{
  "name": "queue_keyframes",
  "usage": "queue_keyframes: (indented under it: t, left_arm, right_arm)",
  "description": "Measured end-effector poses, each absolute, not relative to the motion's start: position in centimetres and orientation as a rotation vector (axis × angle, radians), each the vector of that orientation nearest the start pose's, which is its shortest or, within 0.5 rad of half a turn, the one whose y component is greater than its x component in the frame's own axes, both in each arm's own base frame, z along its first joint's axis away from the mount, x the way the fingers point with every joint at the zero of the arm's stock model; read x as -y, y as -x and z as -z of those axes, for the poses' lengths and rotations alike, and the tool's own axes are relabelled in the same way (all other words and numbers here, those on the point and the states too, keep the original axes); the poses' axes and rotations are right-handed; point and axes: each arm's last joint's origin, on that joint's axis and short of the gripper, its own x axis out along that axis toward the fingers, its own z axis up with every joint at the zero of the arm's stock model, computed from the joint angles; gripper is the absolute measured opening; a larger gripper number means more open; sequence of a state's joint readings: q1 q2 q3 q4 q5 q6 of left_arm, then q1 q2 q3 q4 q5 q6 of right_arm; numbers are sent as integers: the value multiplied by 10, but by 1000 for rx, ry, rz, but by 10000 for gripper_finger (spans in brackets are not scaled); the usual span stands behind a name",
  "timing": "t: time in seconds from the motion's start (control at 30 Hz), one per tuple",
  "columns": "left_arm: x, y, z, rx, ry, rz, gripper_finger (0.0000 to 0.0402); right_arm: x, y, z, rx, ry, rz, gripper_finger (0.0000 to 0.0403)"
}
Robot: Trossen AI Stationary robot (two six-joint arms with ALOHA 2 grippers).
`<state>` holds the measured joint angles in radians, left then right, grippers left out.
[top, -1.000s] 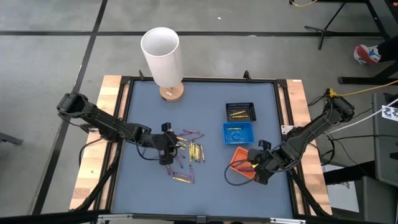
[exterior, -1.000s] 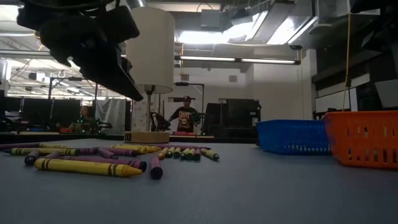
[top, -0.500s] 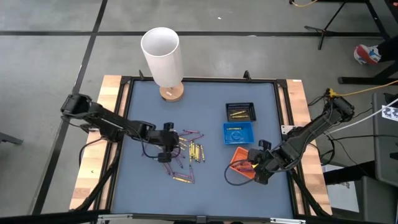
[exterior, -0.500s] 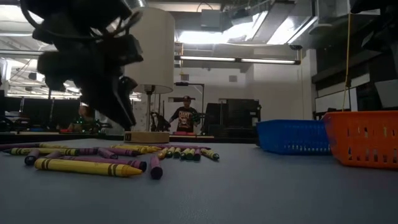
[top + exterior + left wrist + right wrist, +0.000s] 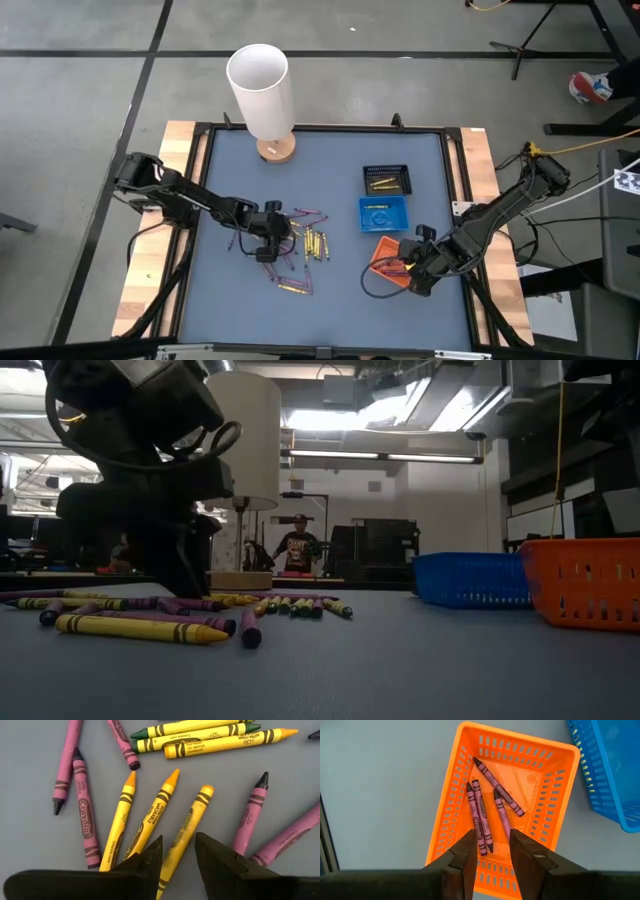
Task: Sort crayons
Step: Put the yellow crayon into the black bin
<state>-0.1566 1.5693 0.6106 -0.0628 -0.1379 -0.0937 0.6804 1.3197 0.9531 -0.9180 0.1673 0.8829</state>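
Observation:
Yellow and purple crayons (image 5: pixel 300 245) lie flat and scattered on the blue-grey table, left of centre. They also show in the low view (image 5: pixel 140 628). My left gripper (image 5: pixel 275 228) is low over this pile, pointing down. In the left wrist view it (image 5: pixel 178 851) is open, with one finger on either side of a yellow crayon (image 5: pixel 186 832) and not touching it. My right gripper (image 5: pixel 496 842) is open and empty above the orange tray (image 5: pixel 450 815), which holds several purple crayons (image 5: pixel 479 817).
A black tray (image 5: pixel 386 180) with yellow crayons and a blue tray (image 5: pixel 383 213) stand right of centre, and the orange tray (image 5: pixel 390 258) is nearer. A tall white cylinder on a wooden base (image 5: pixel 262 90) stands at the far edge. A person shows far behind the table (image 5: pixel 298 545).
My left gripper has come down onto the crayon pile and shifted slightly toward the table's right, turning to point down. The crayons and my right arm have kept still.

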Motion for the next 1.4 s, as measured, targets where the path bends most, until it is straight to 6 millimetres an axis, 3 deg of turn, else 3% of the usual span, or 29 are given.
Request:
queue_keyframes:
  t: [0.27,0.63,0.97,1.2,1.4]
  left_arm:
    - [37,-257,-119,-1011,-63,-29,102]
    - [37,-257,-119,-1015,-60,-22,27]
    - [37,-263,-121,-950,-54,-31,7]
    - [40,-281,-140,-870,-41,-28,6]
    - [41,-303,-169,-718,-48,-95,6]
  right_arm:
    - [-142,-183,-235,-1239,-229,110,113]
    - [-142,-183,-235,-1246,-231,102,113]
    - [-134,-176,-250,-1155,-145,40,113]
    - [-126,-168,-265,-1072,-81,-12,113]
    - [-121,-166,-270,-997,39,2,113]
